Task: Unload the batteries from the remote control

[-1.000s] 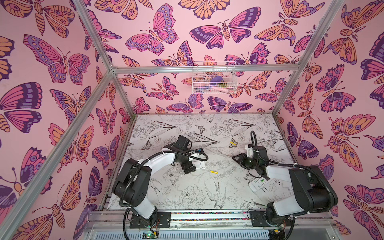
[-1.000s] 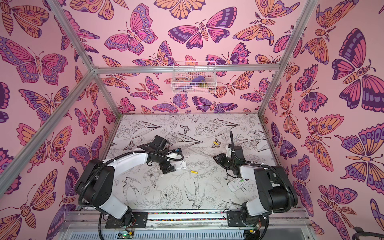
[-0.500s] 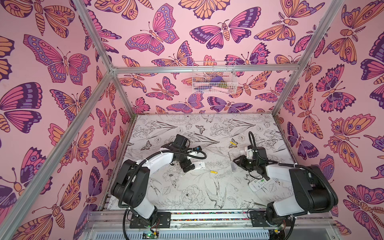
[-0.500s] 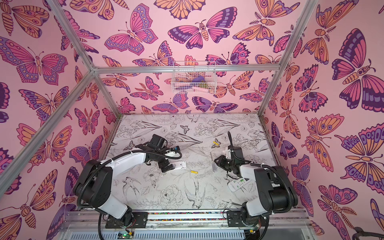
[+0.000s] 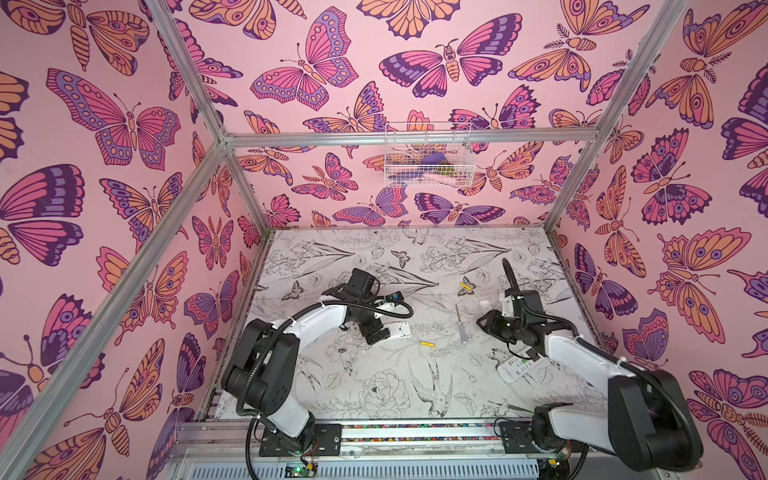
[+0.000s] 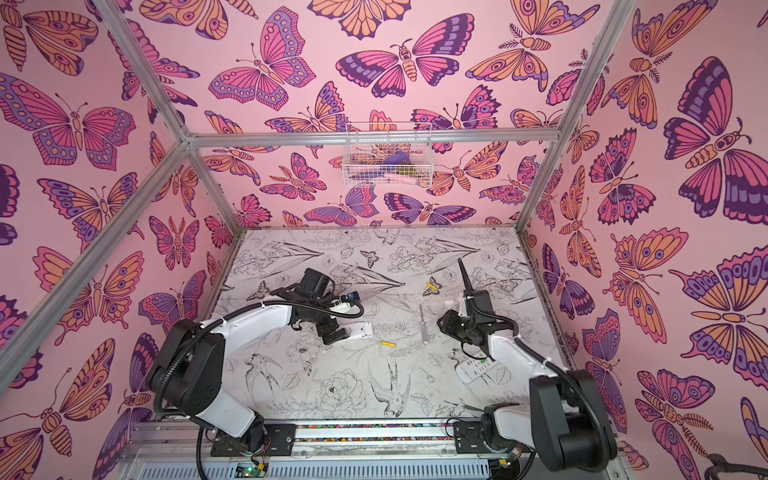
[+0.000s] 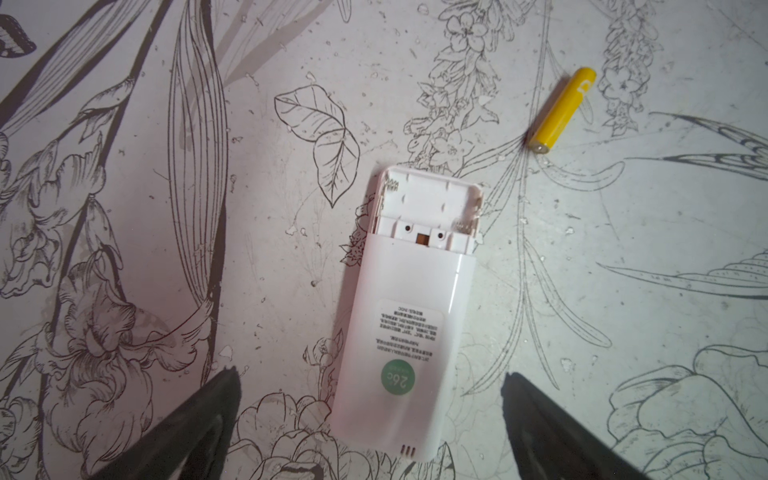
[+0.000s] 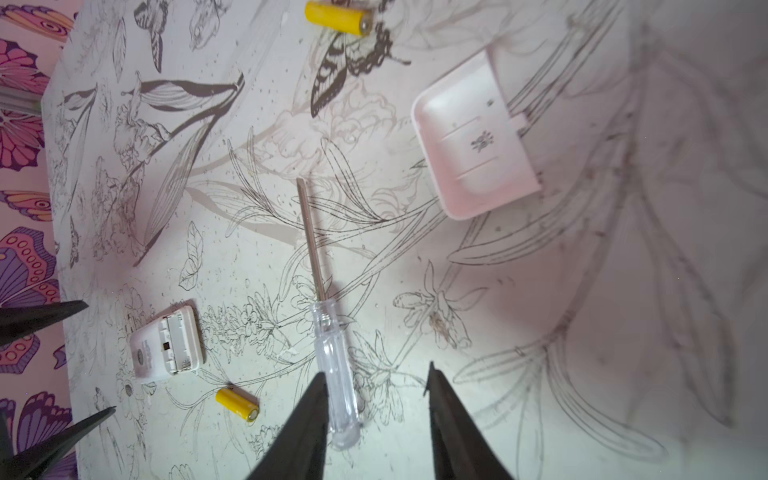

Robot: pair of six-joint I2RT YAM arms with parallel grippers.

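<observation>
Battery number one, yellow, lies loose on the table, near the open end of the white remote but not touching it. Battery number two, also yellow, sits well apart toward the back wall on a printed butterfly. The remote lies back-up with its bay uncovered, white floor and springs showing. My left end effector hangs over the remote's closed end, spread as wide as it goes. Its fingers stand clear on either side, with nothing in hand. My right end effector is only partly parted and has hold of nothing. The screwdriver lies flat on the table with its clear handle out beyond the jaws, touching neither finger. A white cover rests beside the screwdriver's shaft, apart from it. In both top views a second remote lies buttons-up by my right arm.
</observation>
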